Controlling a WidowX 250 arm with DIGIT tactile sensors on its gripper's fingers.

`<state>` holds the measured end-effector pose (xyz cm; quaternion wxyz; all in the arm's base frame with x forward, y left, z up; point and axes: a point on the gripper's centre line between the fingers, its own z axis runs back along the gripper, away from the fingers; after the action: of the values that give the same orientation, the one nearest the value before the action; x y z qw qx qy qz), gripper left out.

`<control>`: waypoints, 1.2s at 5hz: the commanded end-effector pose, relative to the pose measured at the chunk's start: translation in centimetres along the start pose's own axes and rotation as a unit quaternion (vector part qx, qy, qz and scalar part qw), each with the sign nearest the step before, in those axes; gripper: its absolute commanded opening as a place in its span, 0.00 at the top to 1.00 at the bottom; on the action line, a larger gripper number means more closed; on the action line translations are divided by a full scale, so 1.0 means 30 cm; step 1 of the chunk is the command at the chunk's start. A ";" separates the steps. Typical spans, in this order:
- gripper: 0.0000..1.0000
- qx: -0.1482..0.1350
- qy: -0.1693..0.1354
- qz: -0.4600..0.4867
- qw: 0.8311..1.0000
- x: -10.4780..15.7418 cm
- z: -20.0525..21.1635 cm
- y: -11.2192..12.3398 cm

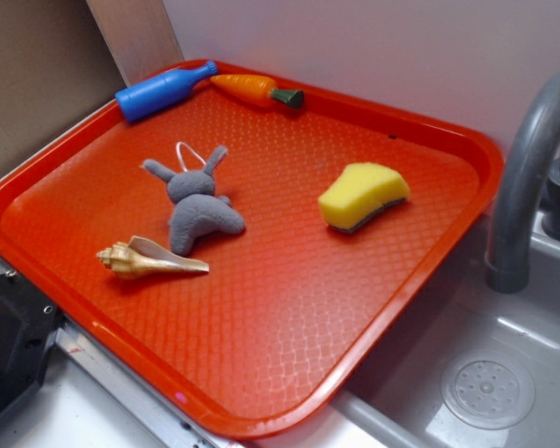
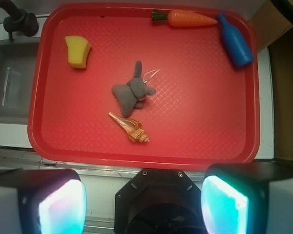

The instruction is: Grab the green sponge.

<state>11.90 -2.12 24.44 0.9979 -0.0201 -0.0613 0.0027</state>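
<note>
We see the wedge-shaped yellow foam sponge [image 1: 362, 194] lying on the red plastic tray [image 1: 289, 308], well apart from our gripper [image 2: 144, 200], whose fingers stand wide apart, holding nothing.

The fingers [image 2: 224, 204] are blurred and cropped at the wrist view's bottom.

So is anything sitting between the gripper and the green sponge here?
Nothing visible. The gripper hangs open, high above the tray's near edge. The green sponge lies alone in a far corner, apart from the plush bunny and shell.
</note>
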 end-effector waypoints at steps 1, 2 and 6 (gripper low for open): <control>0.00 0.000 0.000 0.000 1.000 0.000 0.000 0.000; 0.00 0.002 -0.021 0.037 0.999 0.037 -0.046 -0.032; 0.00 0.001 -0.101 0.122 0.987 0.287 -0.276 -0.177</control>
<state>21.10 -7.75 16.53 0.9814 -0.0204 -0.1446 0.1250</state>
